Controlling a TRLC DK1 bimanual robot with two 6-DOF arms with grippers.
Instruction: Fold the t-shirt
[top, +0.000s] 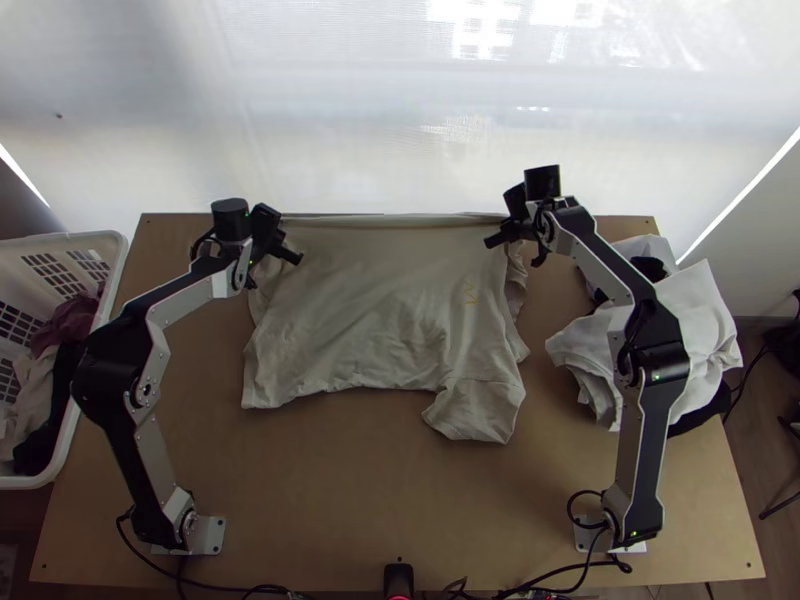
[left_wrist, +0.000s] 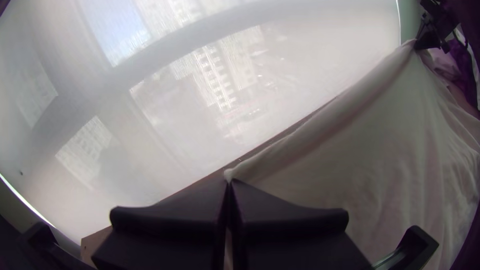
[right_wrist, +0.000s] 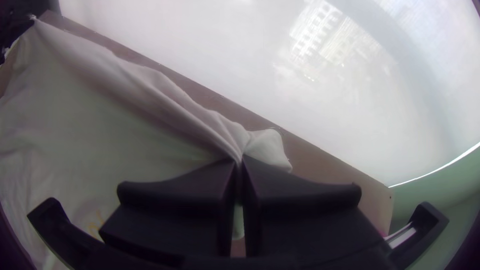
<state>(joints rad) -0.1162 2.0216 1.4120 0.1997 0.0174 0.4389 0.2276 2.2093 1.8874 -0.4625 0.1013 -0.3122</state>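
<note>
The beige t-shirt (top: 370, 300) lies across the table's far half, wrinkled toward the near side, one sleeve sticking out at its near right. Its far edge runs taut between the grippers. My left gripper (top: 284, 254) is at the shirt's far left corner, my right gripper (top: 498, 238) at its far right. In the left wrist view the left gripper (left_wrist: 229, 186) is shut on a corner of the shirt (left_wrist: 390, 145). The right wrist view has the right gripper (right_wrist: 240, 165) shut on gathered cloth of the shirt (right_wrist: 100, 115), a small flap poking out beyond the fingers.
A white basket (top: 112, 290) with dark and light clothes stands off the table's left side. A pile of white and black garments (top: 700, 320) lies at the table's right, partly under the right arm. A pale translucent screen (top: 400, 120) stands behind the far edge.
</note>
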